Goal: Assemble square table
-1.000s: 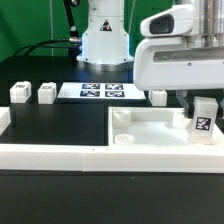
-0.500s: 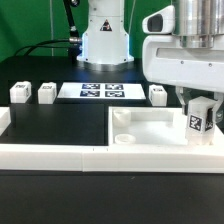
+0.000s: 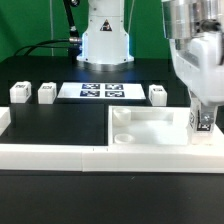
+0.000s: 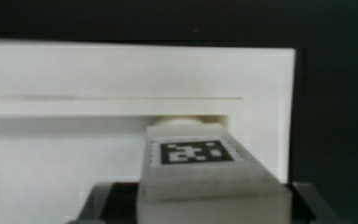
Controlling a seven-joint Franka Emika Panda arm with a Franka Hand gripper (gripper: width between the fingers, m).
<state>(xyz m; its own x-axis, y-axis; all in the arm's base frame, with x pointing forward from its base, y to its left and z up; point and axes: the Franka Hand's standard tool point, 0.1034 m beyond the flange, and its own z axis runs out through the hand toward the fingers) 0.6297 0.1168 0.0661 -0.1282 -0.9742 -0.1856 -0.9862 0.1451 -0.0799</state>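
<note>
The white square tabletop (image 3: 150, 128) lies inside the corner of the border wall, at the exterior view's right. My gripper (image 3: 204, 122) is shut on a white tagged leg block (image 3: 204, 120) and holds it upright over the tabletop's right side. In the wrist view the leg (image 4: 201, 165) fills the space between my dark fingers (image 4: 110, 203), its tag facing the camera, its tip near a socket of the tabletop (image 4: 87, 120). Three more leg blocks stand on the black table: two at the left (image 3: 18, 93) (image 3: 46, 93) and one near the middle (image 3: 158, 94).
The marker board (image 3: 100, 91) lies flat at the back centre. The long low white border wall (image 3: 50, 152) runs along the front, with a short piece at the left (image 3: 4, 120). The robot base (image 3: 103, 35) stands behind.
My arm has turned in place, holding the leg block over the tabletop's right side. The other legs and the tabletop have not moved.
</note>
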